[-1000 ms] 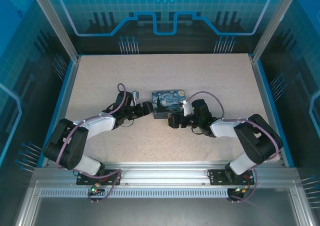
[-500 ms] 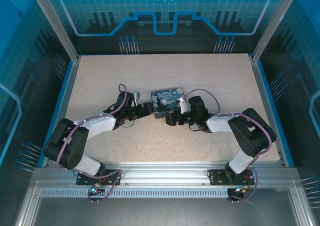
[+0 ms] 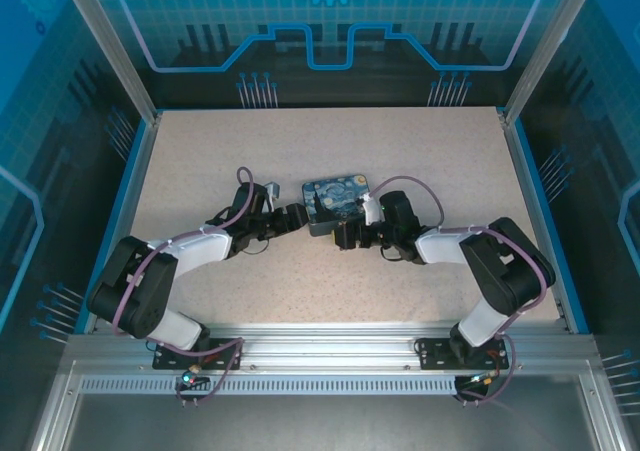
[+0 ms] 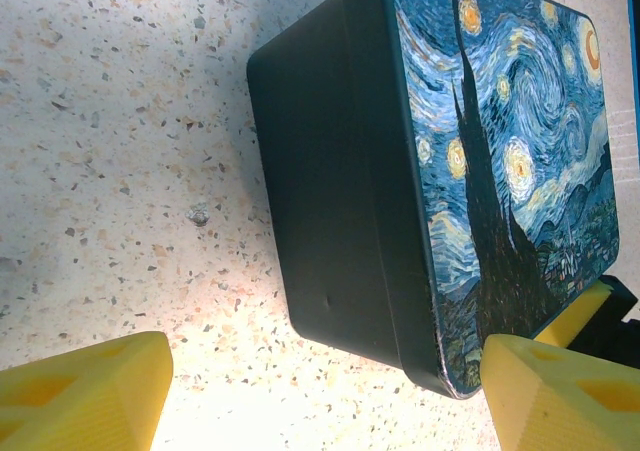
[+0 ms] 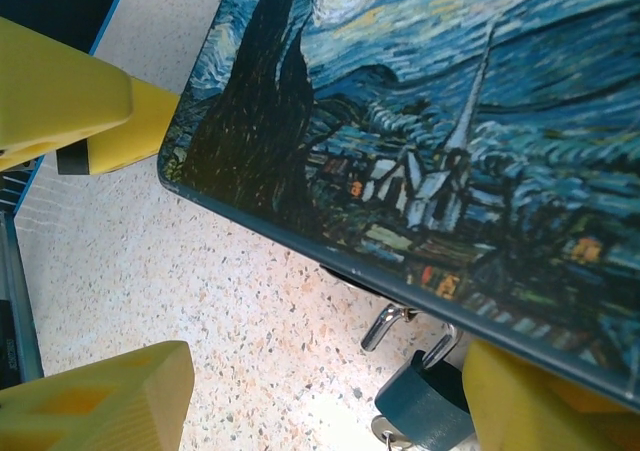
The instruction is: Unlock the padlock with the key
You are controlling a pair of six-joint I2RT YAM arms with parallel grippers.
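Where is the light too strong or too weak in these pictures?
Left wrist view: glare washes out the table near the bottom edge, while the tin's side wall is dark. Right wrist view: a bright patch on the table; the padlock looks dim under the tin's edge. Top view: even light.

The left arm [image 3: 200, 246] and right arm [image 3: 445, 248] wore white shells over black joints, with a mauve cable running along each. The left gripper [image 4: 320, 411] and right gripper [image 5: 320, 411] had bright yellow, blocky fingers [image 4: 85, 396] with moulded recesses.
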